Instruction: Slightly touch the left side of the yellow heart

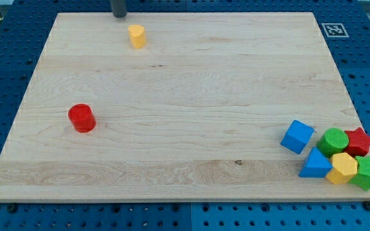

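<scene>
The yellow heart (137, 36) stands near the view's top, left of centre, on the wooden board (185, 96). My tip (119, 17) is a dark rod end at the board's top edge. It sits above and a little to the left of the yellow heart, with a small gap between them and no contact.
A red cylinder (81, 118) stands at the view's left. A cluster sits at the bottom right: a blue cube (298, 136), a blue triangle (315, 164), a green cylinder (333, 141), a red star (359, 141), a yellow hexagon (343, 167) and a green star (369, 172).
</scene>
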Controlling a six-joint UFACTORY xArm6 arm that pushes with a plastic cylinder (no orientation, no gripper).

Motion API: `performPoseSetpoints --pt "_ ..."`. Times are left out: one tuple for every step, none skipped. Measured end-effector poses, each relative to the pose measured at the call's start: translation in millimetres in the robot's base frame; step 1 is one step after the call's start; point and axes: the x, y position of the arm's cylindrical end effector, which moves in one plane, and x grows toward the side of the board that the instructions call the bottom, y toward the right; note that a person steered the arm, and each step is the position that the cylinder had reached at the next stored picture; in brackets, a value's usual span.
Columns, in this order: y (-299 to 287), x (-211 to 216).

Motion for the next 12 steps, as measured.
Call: performPoseSetpoints --pt "-10 1" --pt "-10 17" --pt "-9 24" --pt "-9 24" --pt "-10 32" --pt "-10 40" --pt "3 41" --pt "5 67" --pt "9 80" --pt "23 81" --pt "37 80" --pt "41 81"
